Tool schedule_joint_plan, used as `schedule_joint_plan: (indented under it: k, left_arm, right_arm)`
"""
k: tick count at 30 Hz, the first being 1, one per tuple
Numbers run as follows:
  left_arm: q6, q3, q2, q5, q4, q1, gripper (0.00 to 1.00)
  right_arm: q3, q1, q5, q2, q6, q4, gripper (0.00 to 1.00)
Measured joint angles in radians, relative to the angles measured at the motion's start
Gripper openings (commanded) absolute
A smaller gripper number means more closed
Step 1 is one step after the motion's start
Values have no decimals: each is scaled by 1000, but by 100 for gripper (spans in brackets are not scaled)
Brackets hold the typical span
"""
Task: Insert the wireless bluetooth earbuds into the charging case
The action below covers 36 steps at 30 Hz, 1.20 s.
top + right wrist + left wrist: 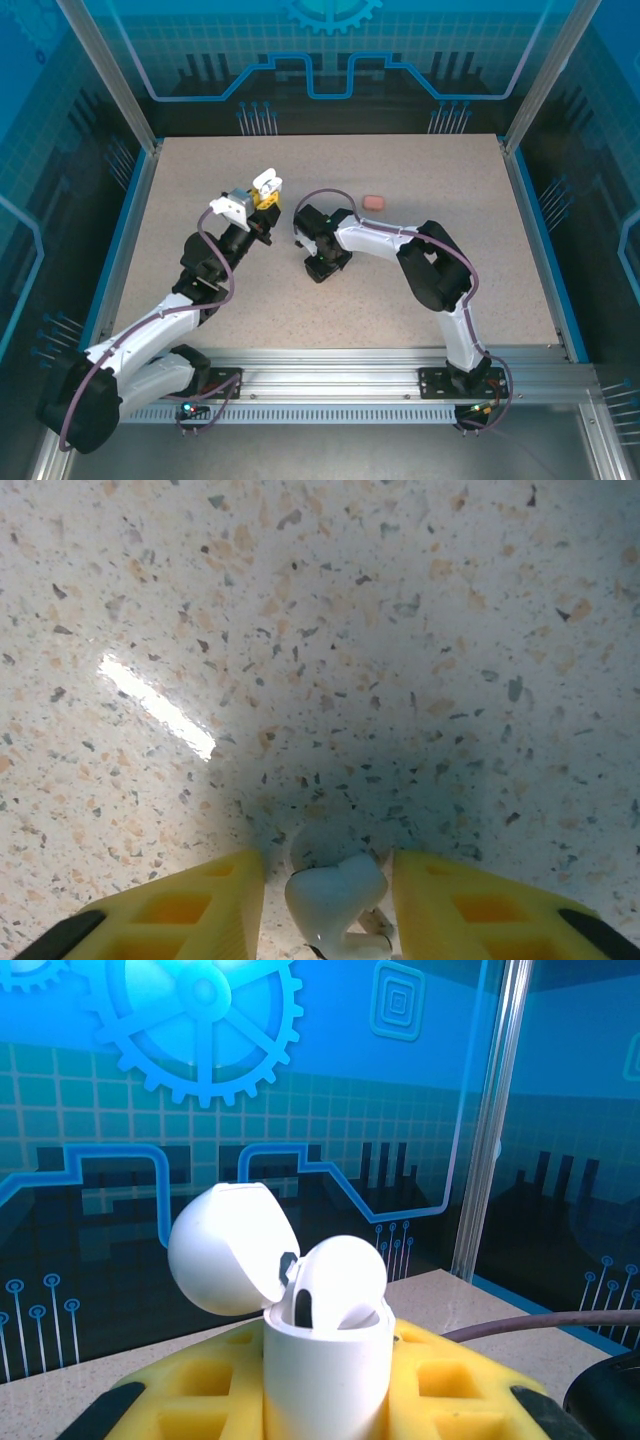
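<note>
While my right fingers (190, 905) hang low over the speckled counter (300, 630) at the near middle, a white earbud (335, 895) sits between them. It lies close to the right one, with a slim gap showing on the left, and I cannot tell whether they pinch it. Farther back and to the right, a small salmon-pink case (374, 202) lies alone on the counter, apart from both arms. To the left, at about that depth, my left fingers (450, 1385) are raised above the counter and clamped on the white charging case (325, 1360). The case stands upright with its lid (225, 1250) flipped open to the left and a second white earbud (340, 1275) seated in its mouth.
</note>
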Motion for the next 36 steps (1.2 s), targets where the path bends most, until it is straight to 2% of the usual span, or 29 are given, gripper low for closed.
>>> schedule_joint_plan:
  k: [5, 13, 25, 30, 36]
  left_arm:
    - [0, 0, 0, 0, -1, 0, 0]
    - [0, 2, 0, 0, -8, 0, 0]
    - [0, 18, 0, 27, -18, 0, 0]
    - [0, 19, 10, 78, -9, 0, 0]
    - [-19, 30, 56, 148, 11, 0, 0]
  right_arm:
    - [-3, 0, 10, -1, 2, 3, 29]
    - [-48, -6, 14, -62, 24, 10, 26]
    - [-68, -107, 25, -432, 86, 48, 26]
    - [-7, -169, -43, -559, 91, 55, 27]
    - [163, -196, -206, -607, 92, 106, 28]
